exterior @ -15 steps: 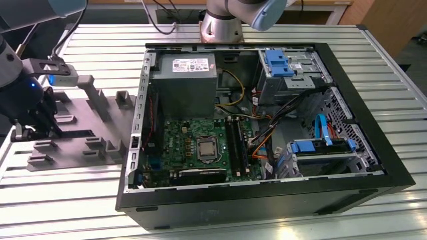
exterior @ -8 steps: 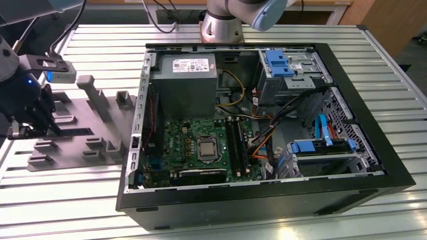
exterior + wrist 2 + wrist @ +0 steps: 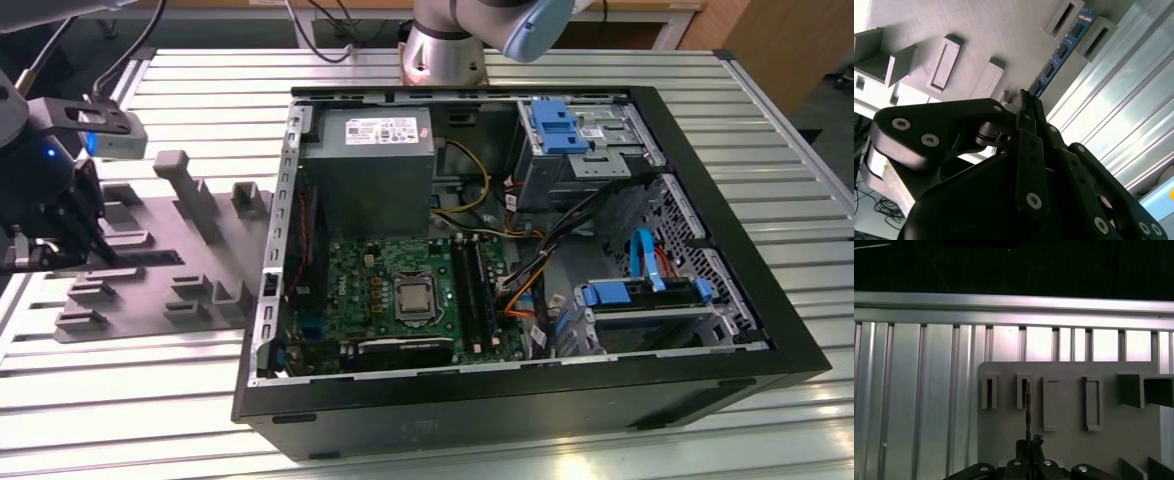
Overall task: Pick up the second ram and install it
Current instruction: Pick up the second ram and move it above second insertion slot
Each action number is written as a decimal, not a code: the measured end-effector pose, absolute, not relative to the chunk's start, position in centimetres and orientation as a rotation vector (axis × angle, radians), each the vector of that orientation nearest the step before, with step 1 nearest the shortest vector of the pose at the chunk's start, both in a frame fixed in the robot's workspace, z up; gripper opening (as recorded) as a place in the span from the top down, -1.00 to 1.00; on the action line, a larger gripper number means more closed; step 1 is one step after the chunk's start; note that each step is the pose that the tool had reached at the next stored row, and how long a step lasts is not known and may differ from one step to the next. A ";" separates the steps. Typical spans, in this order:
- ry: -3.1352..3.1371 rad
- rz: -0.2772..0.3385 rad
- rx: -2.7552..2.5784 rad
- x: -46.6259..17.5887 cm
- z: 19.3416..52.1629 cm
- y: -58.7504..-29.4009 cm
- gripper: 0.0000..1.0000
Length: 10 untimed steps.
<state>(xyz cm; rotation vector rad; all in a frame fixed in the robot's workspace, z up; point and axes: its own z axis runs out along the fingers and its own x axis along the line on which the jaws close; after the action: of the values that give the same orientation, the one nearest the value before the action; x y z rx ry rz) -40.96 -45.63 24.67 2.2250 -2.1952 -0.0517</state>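
Slatted metal table point(image 3: 747, 150) carried a grey tray point(image 3: 1069, 450); the gripper point(image 3: 1025, 97) was clamped on the second ram point(image 3: 1061, 50), lifted clear of its slots, above the tray. Carrying it steadily, without twisting, seemed wise.

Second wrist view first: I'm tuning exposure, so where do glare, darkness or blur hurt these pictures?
Second wrist view: table slats glare white, the blue ram reads clearly. First wrist view: slats blown out, background black. Exterior view: even light, mild sheen on the slats.

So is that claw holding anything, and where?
Yes: the gripper pinches the blue ram stick at its near end; its far end hangs free above the grey holder.
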 end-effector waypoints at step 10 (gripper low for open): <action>-2.195 -0.052 2.225 -41.0 26.0 -45.6 0.72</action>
<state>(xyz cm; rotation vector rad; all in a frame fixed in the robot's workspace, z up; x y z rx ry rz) -40.96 -45.64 26.01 2.2250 -2.1952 -0.0517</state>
